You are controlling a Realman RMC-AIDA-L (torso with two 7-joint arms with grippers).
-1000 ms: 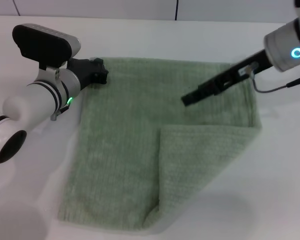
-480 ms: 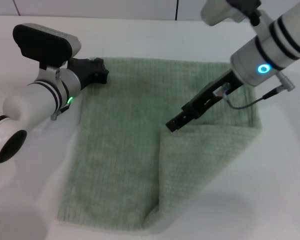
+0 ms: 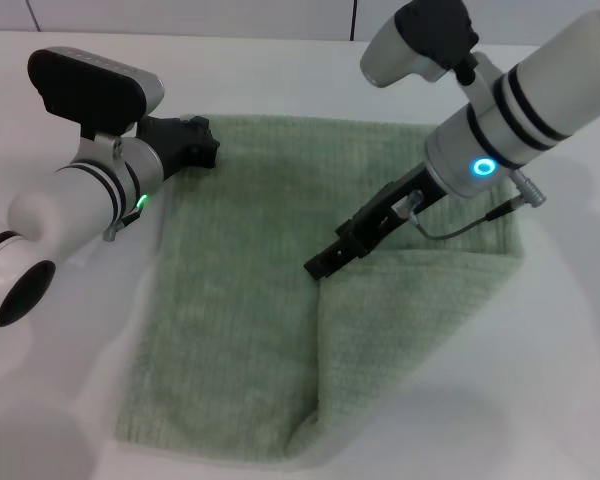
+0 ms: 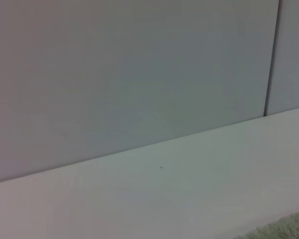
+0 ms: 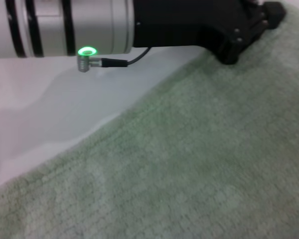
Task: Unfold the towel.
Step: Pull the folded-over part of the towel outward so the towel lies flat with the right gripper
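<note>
On my left I see the left gripper (image 3: pixel 195 143) at the towel's far left corner; I cannot tell how its jaws stand. The towel (image 3: pixel 240 300) lies spread on the white bench (image 3: pixel 560 380), its near right part folded over the rest. The right gripper (image 3: pixel 320 265) points down at that fold's inner corner, tip touching or just above it; its jaws are open.

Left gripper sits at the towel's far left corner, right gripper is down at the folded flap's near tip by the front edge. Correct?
Not quite. The head view shows the right gripper at the folded flap's upper inner corner, mid-towel, not the near tip. The left gripper is at the far left corner as stated.
</note>
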